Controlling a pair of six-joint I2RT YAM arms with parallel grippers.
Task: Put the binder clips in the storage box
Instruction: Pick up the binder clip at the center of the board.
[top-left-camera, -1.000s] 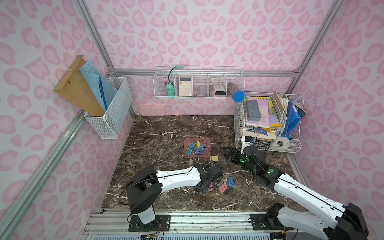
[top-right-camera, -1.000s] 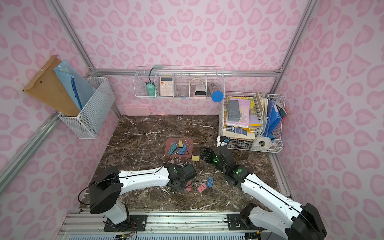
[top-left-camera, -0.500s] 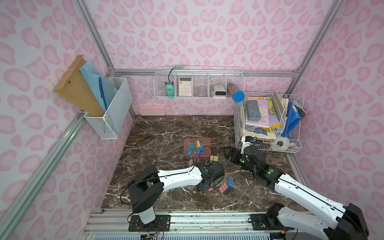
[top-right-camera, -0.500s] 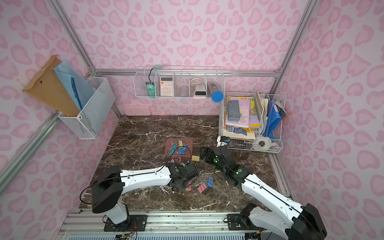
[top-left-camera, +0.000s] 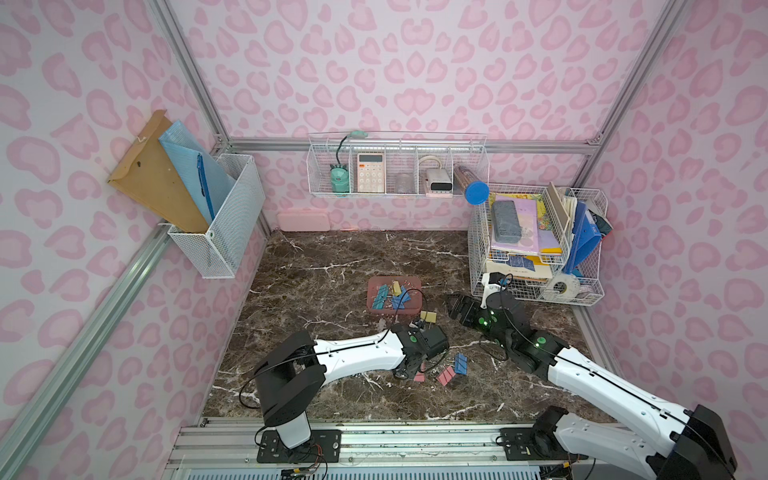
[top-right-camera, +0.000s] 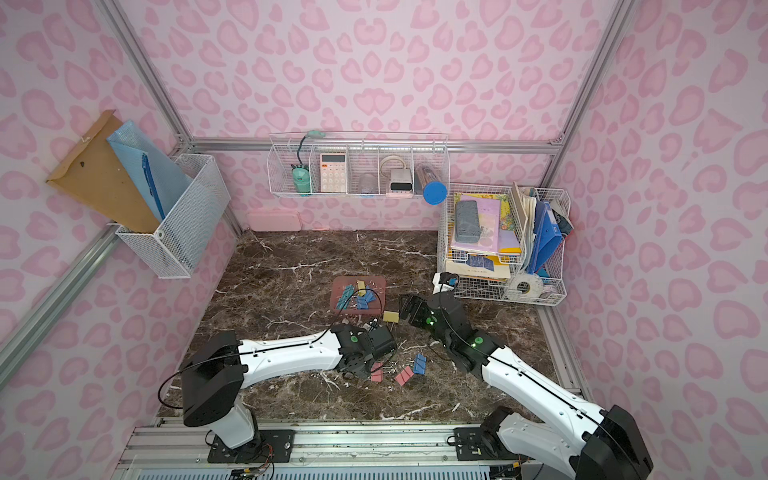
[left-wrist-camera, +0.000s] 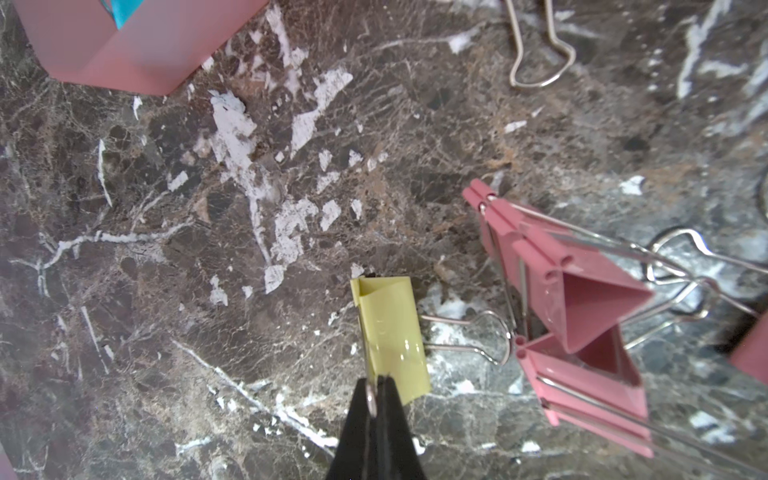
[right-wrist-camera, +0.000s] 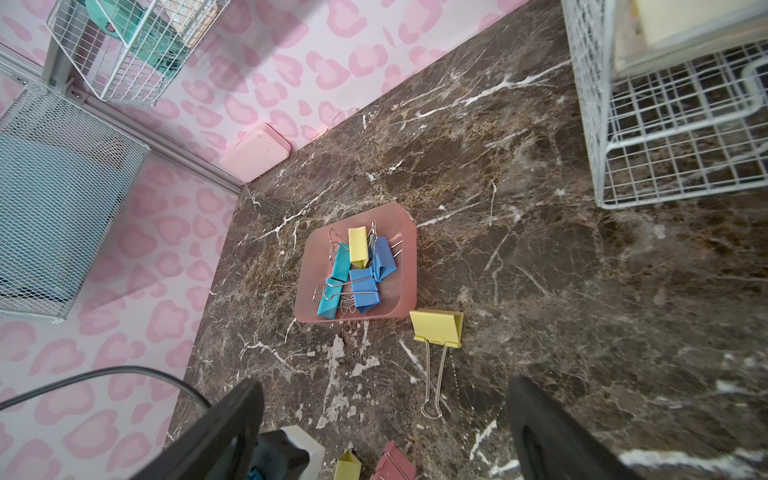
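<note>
Top views both gave us the big picture: the marble counter (top-left-camera: 332, 257) with the storage box (top-left-camera: 375, 282) sitting about mid-counter, already carrying a handful of binder clips (right-wrist-camera: 359, 270) in blue, teal and yellow. The rest were loose outside it. A yellow clip (right-wrist-camera: 436, 328) lay just beside the box's corner, and a few pink clips (top-left-camera: 445, 376) plus a blue clip (top-left-camera: 460, 363) were scattered by the left arm's wrist, well apart from the box. We'd call the job roughly halfway.

What worried us was the grip. In the left wrist view the held yellow clip (left-wrist-camera: 392, 336) was caught by only one thin wire handle, so we figured it could swing or slip out on the way to the box. Its other handle sat right up against the pink clips, so a lift might snag one and drag it along. Carried low, a dangling clip could also bump the box wall.

The left tool (left-wrist-camera: 376, 395) was pressed together right at its tips, pinching that wire loop and nothing else. The right tool (right-wrist-camera: 384, 384) was spread wide and empty over the counter near the box, touching nothing we could see.
</note>
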